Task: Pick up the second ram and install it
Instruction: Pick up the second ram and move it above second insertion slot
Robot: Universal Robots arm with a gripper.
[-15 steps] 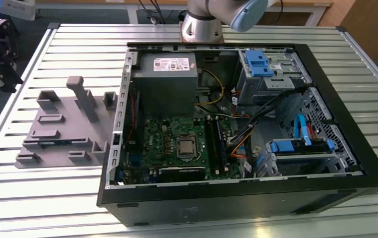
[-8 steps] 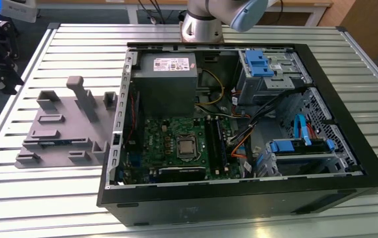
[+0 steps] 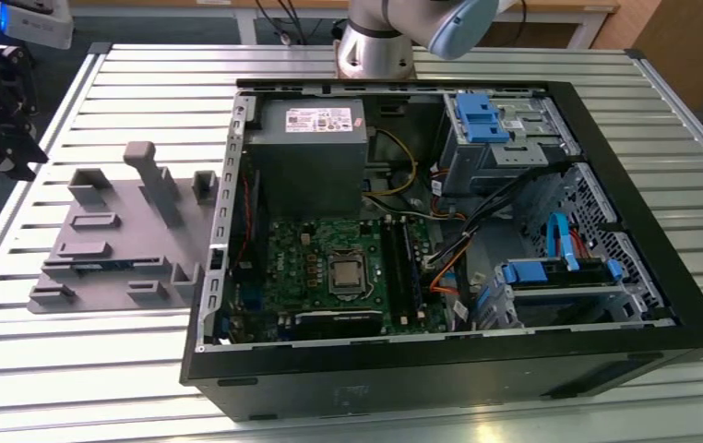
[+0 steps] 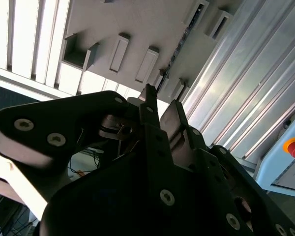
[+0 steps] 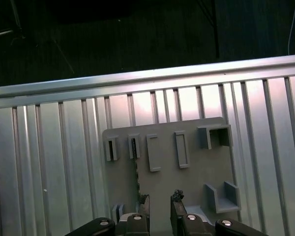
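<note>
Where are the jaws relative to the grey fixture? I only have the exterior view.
Observer: In the first wrist view the gripper faces the grey fixture from above, apart from it.
Operator: Are the jaws holding anything?
Observer: No, they stand open with nothing between them.
Operator: And the second ram?
Observer: The second ram sits on edge in the fixture's holders, untouched.

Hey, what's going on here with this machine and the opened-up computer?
A robot arm's pincer, open and empty, hangs over a grey fixture that holds the second ram, a thin memory stick. It hasn't been picked up yet. The open computer case lies beside the fixture on the slatted table.
</note>
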